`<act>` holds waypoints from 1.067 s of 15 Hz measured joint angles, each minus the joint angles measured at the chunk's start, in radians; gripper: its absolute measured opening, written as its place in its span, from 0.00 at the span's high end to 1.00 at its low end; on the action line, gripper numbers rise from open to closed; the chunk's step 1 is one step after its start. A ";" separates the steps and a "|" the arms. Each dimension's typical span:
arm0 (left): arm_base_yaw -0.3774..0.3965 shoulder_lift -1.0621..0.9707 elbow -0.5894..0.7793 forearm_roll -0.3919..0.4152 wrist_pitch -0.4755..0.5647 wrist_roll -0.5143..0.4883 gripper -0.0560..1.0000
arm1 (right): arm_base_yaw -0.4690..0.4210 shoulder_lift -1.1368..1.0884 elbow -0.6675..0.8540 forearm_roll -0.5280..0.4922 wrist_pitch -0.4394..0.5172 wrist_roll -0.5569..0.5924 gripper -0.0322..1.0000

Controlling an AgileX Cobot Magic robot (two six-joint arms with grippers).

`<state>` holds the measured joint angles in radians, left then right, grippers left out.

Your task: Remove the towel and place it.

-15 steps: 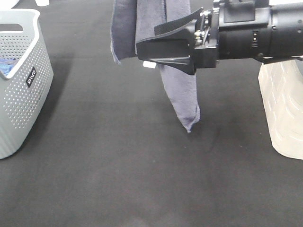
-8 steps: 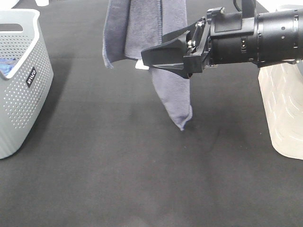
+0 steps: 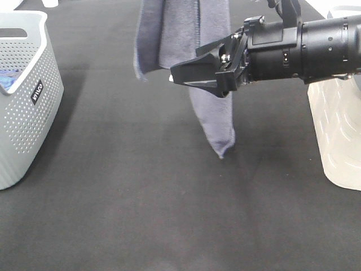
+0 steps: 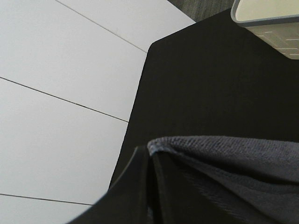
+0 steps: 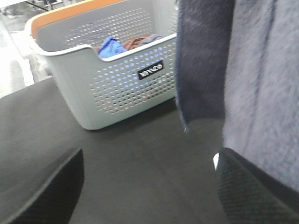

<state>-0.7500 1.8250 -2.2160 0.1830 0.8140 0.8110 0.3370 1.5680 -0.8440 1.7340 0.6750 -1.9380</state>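
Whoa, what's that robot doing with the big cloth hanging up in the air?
It's holding up a large grey-lavender microfibre towel. The left gripper is pinched shut on the towel's hem, so the cloth hangs down with one corner dangling over the black tabletop. The right gripper is wide open beside the hanging towel, not grabbing it. A grey perforated plastic basket sits off to the left.

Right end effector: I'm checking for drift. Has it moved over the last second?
Yes. The right end effector has dropped lower in the high view and drawn slightly back toward the white bin.
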 joint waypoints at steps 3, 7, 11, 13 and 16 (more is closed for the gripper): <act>0.000 0.000 0.000 -0.009 0.001 0.000 0.95 | 0.000 0.000 -0.016 0.001 -0.070 -0.001 0.28; 0.000 0.000 0.000 -0.009 0.002 0.000 0.95 | 0.000 0.000 -0.016 0.001 -0.128 -0.001 0.29; 0.000 0.000 0.000 -0.017 0.002 0.000 0.95 | 0.000 0.000 -0.016 0.001 -0.147 -0.032 0.29; 0.000 0.000 0.000 -0.018 0.002 0.000 0.95 | 0.000 0.010 -0.042 0.001 -0.148 -0.045 0.29; 0.000 0.000 0.000 -0.019 0.002 0.000 0.95 | 0.000 0.046 -0.070 0.002 -0.121 -0.045 0.29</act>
<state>-0.7500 1.8250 -2.2160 0.1640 0.8160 0.8110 0.3370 1.6140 -0.9140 1.7360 0.5540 -1.9830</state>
